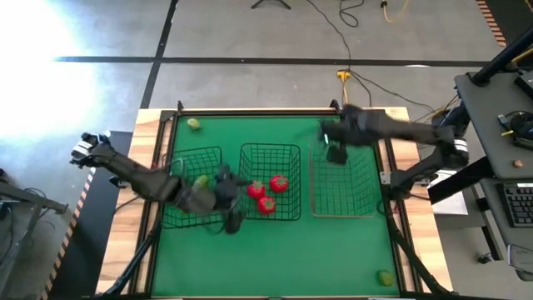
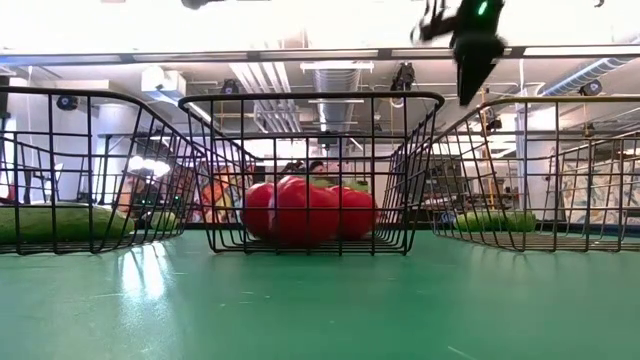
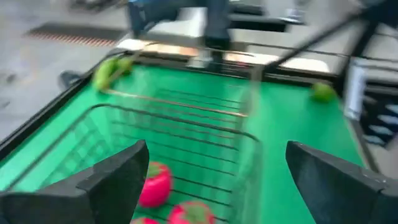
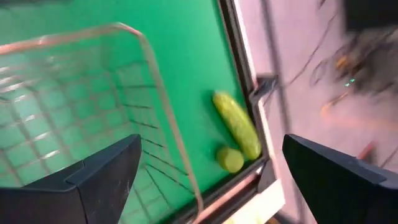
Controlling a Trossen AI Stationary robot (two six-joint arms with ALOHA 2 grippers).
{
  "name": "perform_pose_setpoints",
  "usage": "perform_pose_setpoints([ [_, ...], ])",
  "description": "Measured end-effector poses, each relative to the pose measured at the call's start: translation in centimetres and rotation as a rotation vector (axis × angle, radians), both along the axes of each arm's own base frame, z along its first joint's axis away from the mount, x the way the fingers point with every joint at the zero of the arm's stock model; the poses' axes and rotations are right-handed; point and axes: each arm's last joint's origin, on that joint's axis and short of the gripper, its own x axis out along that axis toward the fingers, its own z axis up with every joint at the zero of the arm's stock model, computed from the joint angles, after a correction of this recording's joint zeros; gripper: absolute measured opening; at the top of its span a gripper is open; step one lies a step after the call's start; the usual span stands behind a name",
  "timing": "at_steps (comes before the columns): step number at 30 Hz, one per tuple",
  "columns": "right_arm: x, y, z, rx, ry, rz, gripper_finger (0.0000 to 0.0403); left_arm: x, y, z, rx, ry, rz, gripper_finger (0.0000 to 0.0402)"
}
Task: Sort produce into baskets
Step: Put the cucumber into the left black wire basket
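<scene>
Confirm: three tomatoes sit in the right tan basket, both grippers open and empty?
Not quite. The high view shows the three tomatoes in the middle black basket, not the tan basket. The left gripper and right gripper are open and empty.

You see a bright green mat [image 1: 275, 242] framed by a pale wood table edge [image 1: 133, 208]. On the mat, the middle basket [image 1: 270, 193] is black wire gridwork holding three red tomatoes [image 1: 266, 195] with green tops. Left of the middle basket, the second black wire basket [image 1: 193, 187] holds a green cucumber [image 1: 201, 181]. Right of the middle basket, the third basket [image 1: 343, 185] is tan-bronze wire. Both arms are dark grey to black. Another green cucumber [image 4: 237, 124] and a yellow-green lime [image 4: 231, 159] lie outside the tan basket.
</scene>
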Motion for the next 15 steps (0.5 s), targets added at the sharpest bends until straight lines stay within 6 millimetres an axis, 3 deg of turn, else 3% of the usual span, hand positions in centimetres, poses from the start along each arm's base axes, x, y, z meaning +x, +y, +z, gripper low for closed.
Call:
perform_pose_setpoints([
  [5, -1.5, -9.5, -2.0, 0.154, -0.017, -0.144, 0.0384, -2.1, -3.2, -2.0, 0.023, -0.066, -0.038, 0.0358],
  [8, -3.2, -14.3, -4.4, 0.261, 0.018, -0.222, 0.0384, -3.1, -4.3, -3.7, 0.001, -0.083, -0.036, 0.0358],
  [15, -5.8, -20.9, -10.9, 0.44, 0.182, -0.35, 0.0384, -4.3, -5.0, -6.2, -0.054, -0.085, -0.013, 0.0358],
])
